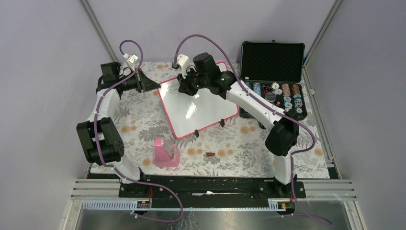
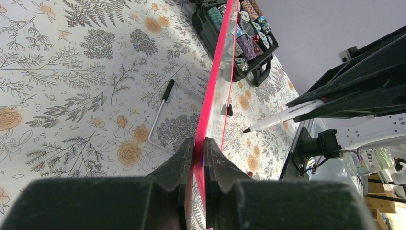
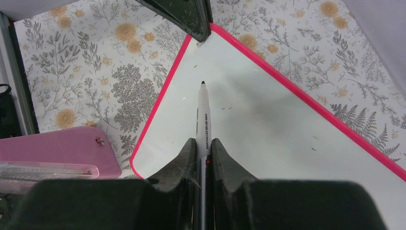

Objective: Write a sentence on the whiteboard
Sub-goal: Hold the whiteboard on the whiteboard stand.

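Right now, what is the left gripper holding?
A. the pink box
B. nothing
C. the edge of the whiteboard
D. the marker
C: in the left wrist view the left gripper is shut on the pink-red frame of the whiteboard, while the marker sits in the right gripper.

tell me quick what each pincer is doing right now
Left pincer: closed on the pink-red frame of the glossy white rectangular whiteboard.
Right pincer: closed on a slim white marker pen.
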